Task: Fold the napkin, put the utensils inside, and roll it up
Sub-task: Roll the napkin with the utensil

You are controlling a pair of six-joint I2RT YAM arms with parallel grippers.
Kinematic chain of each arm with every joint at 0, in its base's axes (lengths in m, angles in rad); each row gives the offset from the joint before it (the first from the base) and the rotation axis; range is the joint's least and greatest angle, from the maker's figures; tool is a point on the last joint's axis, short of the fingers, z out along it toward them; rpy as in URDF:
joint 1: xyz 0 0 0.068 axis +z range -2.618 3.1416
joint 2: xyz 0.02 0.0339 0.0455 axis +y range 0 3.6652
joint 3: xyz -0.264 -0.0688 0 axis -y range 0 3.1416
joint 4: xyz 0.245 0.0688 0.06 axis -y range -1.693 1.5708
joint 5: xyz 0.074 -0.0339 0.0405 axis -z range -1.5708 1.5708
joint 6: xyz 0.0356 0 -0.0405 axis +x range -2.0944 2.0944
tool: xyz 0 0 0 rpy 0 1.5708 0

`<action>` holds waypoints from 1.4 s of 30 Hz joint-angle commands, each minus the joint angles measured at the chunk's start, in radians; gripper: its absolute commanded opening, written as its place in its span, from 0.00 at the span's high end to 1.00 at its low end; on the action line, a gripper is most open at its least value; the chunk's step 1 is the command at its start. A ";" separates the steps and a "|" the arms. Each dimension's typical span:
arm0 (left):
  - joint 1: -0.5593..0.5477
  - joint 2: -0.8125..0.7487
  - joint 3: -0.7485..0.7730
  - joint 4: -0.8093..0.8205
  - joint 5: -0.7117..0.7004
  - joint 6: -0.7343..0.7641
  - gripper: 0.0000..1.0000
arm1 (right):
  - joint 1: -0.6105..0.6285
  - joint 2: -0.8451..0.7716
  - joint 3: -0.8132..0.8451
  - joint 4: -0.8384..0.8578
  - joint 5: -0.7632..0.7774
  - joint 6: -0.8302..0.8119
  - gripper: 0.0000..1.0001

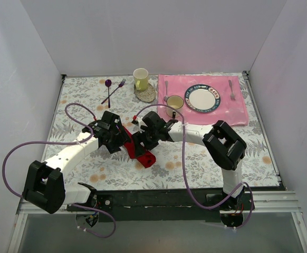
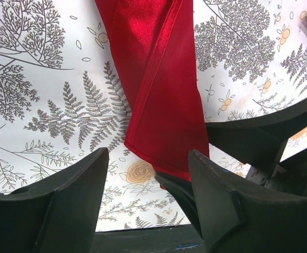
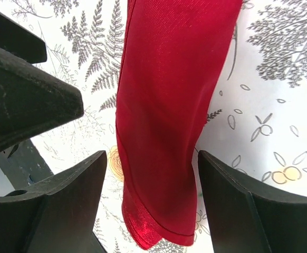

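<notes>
The red napkin lies on the table as a long narrow roll between the two arms. In the left wrist view the napkin's lower end reaches just between the tips of my left gripper, which stands open with table showing on both sides. My right gripper straddles the napkin and is open, with a gap between the cloth and each finger. From above, the left gripper and the right gripper sit close together over the roll. The utensils are in view.
At the back are a purple spoon-and-fork pair and a yellow mug on a coaster. A pink placemat carries a plate, a cup, a silver fork and a silver spoon.
</notes>
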 commanded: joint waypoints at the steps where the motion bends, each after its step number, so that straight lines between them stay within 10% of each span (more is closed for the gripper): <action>1: 0.012 -0.023 0.035 -0.004 0.009 0.006 0.39 | -0.012 -0.066 0.008 -0.020 0.020 -0.028 0.21; 19: 0.047 -0.038 0.021 -0.007 0.041 0.024 0.39 | -0.006 -0.061 -0.002 0.044 -0.085 0.047 0.44; 42: 0.063 0.109 0.004 0.125 0.208 0.053 0.42 | 0.015 -0.067 0.064 -0.013 -0.022 0.003 0.40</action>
